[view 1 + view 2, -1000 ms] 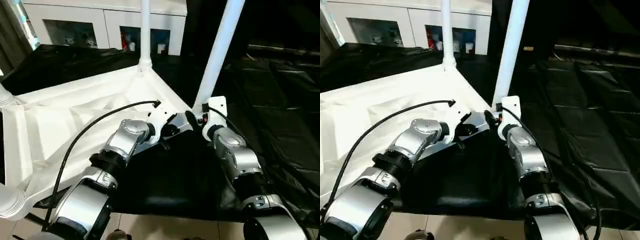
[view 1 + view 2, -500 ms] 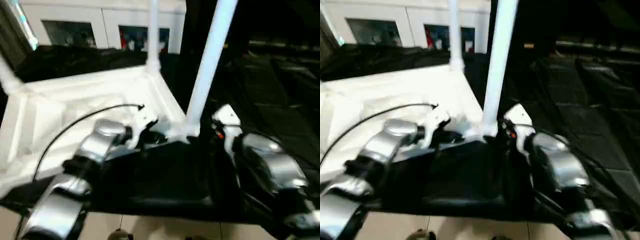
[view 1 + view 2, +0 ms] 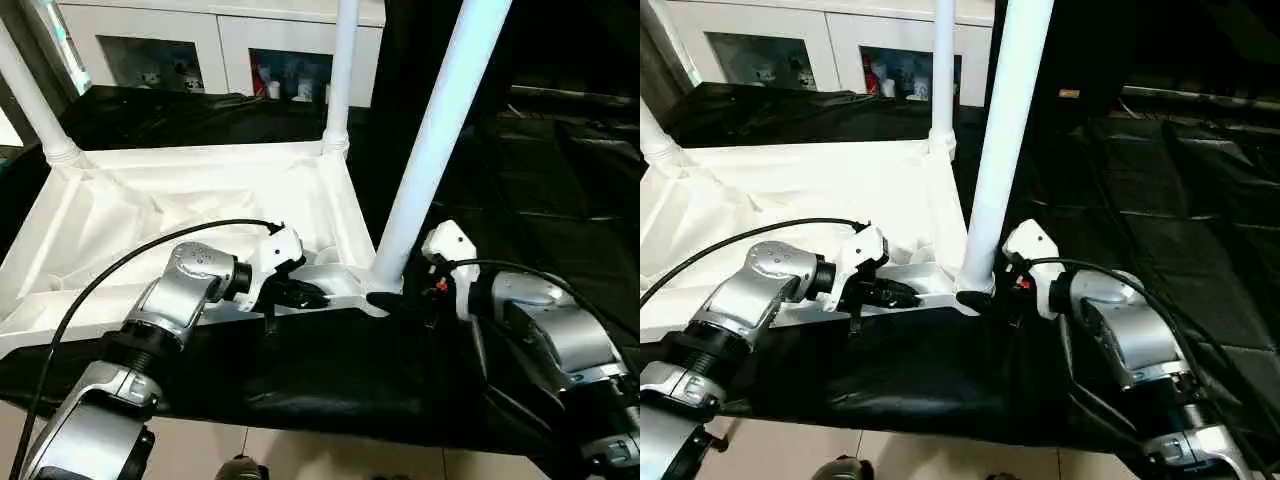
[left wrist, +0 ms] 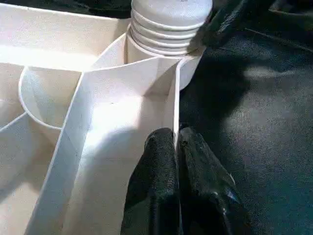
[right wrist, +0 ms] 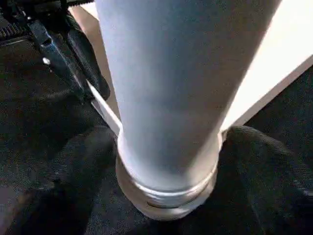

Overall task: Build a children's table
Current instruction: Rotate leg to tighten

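The tabletop [image 3: 180, 200] is laid upside down on a black-draped work surface [image 3: 330, 380], its ribbed underside turned up. Three legs can be seen standing in corner sockets: the far left leg [image 3: 35, 100], the far right leg [image 3: 342, 70] and the near right leg [image 3: 440, 140], which leans slightly.

The left gripper [image 4: 177, 161] is pinched tight on the thin rim wall of the tabletop, close beside the near right socket [image 4: 168, 49] — a grip on a narrow edge.

The right gripper [image 3: 1002, 292] is held at the foot of the near right leg. Dark fingers [image 5: 274, 161] are seen on either side of the socket in the right wrist view, but whether the leg is clasped or merely flanked cannot be told.

The risk is judged to lie in that lean: if the leg is not fully seated, a sideways push could lever it out of the socket, or the tabletop could be slid across the cloth — the thin rim might also slip from the pinch.
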You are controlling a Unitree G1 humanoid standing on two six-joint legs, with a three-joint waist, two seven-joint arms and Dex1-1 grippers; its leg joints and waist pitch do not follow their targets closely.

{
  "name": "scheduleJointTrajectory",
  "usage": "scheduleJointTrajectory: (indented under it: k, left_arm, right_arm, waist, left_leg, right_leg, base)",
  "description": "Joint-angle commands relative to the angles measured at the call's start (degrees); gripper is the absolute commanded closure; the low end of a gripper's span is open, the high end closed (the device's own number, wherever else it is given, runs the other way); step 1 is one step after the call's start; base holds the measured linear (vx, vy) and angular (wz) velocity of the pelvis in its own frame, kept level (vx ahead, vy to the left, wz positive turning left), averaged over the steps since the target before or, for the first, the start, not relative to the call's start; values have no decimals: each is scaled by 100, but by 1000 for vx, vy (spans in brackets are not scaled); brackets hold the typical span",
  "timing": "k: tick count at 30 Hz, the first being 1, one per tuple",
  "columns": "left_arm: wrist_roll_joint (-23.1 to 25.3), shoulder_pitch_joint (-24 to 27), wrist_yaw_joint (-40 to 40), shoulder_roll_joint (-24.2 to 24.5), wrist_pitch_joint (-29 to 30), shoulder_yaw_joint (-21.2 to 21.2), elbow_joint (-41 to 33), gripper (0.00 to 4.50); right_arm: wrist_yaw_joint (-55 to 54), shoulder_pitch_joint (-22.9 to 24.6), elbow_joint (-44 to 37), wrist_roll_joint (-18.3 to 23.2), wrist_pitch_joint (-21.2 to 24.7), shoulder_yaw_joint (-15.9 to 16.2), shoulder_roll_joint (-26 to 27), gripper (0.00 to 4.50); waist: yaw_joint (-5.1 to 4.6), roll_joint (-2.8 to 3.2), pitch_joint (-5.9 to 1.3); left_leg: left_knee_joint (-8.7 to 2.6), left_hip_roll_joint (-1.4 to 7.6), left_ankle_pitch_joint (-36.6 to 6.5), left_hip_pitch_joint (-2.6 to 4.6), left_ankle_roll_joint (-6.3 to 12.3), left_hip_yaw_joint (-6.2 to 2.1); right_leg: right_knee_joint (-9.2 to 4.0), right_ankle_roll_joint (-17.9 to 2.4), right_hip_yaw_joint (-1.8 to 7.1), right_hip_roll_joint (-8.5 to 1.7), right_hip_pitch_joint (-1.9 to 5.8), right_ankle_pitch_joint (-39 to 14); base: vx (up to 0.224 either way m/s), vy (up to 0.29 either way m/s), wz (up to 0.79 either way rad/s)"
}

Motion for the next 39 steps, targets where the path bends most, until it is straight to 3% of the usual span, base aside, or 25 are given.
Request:
scheduleJointTrajectory:
  k: [1, 11, 20, 23, 28, 30, 31, 34, 35, 37, 39]
  left_arm:
    - [-232, -4, -175, -84, -16, -19, -247, 450]
    - [-214, 19, -181, -31, 13, -13, -275, 450]
    - [-180, -44, -49, -120, 57, -8, -184, 450]
    - [-35, -216, 566, -353, 132, 95, 141, 450]
    - [80, -695, 2295, -1066, 215, 524, 972, 450]
    - [58, -812, 2711, -1257, 291, 644, 1157, 450]
    - [139, -1007, 3344, -1583, 243, 669, 1520, 450]
    - [228, -1047, 3432, -1707, 210, 577, 1601, 450]
    - [265, -1060, 3383, -1794, 152, 513, 1631, 450]
    - [312, -1065, 3299, -1806, 88, 462, 1645, 450]
    - [335, -1064, 3217, -1779, 49, 441, 1644, 450]
  right_arm:
    - [14, -116, 43, -41, 20, 48, 1, 77]
    - [30, -85, 48, -61, -10, 105, 44, 160]
    - [-236, 69, 134, -119, -69, 88, 199, 176]
    - [-959, 50, 490, -158, -66, -135, 610, 177]
    - [-3094, -289, 1446, -228, 27, -776, 1671, 178]
    - [-3644, -407, 1706, -257, 29, -909, 1911, 178]
    - [-4352, -675, 2174, -337, -204, -1024, 2390, 178]
    - [-4423, -816, 2296, -386, -336, -963, 2600, 178]
    - [-4404, -914, 2321, -512, -449, -816, 2699, 178]
    - [-4285, -961, 2340, -603, -550, -749, 2707, 108]
    - [-4231, -988, 2357, -585, -585, -782, 2677, 106]
  waist:
    - [-23, -67, -381]
    - [-27, -54, -368]
    - [-26, -36, -395]
    - [-49, -25, -392]
    - [-111, -34, -395]
    - [-133, -25, -402]
    - [-145, -19, -433]
    - [-143, -13, -432]
    - [-145, -42, -433]
    - [-134, -41, -429]
    - [-138, -50, -417]
  left_leg:
    - [-390, 64, -1393, 104, 133, 26]
    - [-397, 61, -1421, 103, 109, 24]
    - [-384, 53, -1363, 99, 92, 23]
    - [-400, 44, -1539, 108, -2, 18]
    - [-424, 18, -1779, 125, -245, -6]
    - [-422, 9, -1751, 130, -265, -11]
    - [-405, 0, -1649, 116, -248, -5]
    - [-404, -2, -1495, 91, -175, -6]
    - [-396, -6, -1459, 91, -136, 3]
    - [-389, -13, -1323, 80, -25, 15]
    - [-399, -8, -1421, 87, 3, 19]
  right_leg:
    - [-385, -1221, 90, -160, 254, -1051]
    - [-390, -1199, 91, -159, 253, -1086]
    - [-372, -1249, 89, -158, 272, -916]
    - [-403, -1226, 83, -167, 250, -1189]
    - [-454, -1024, 83, -173, 238, -1760]
    - [-464, -1005, 83, -170, 227, -1734]
    - [-446, -1017, 89, -173, 234, -1572]
    - [-427, -1013, 80, -150, 263, -1177]
    - [-426, -1017, 78, -140, 267, -1088]
    - [-415, -1044, 77, -138, 282, -884]
    - [-433, -1034, 77, -143, 276, -1045]
  base:
    - [0, 0, 0]
    - [0, 0, 0]
    - [0, 0, 0]
    - [0, 0, 0]
    - [0, 0, 0]
    - [0, 0, 0]
    - [0, 0, 0]
    - [0, 0, 0]
    - [0, 0, 0]
    - [0, 0, 0]
    - [0, 0, 0]
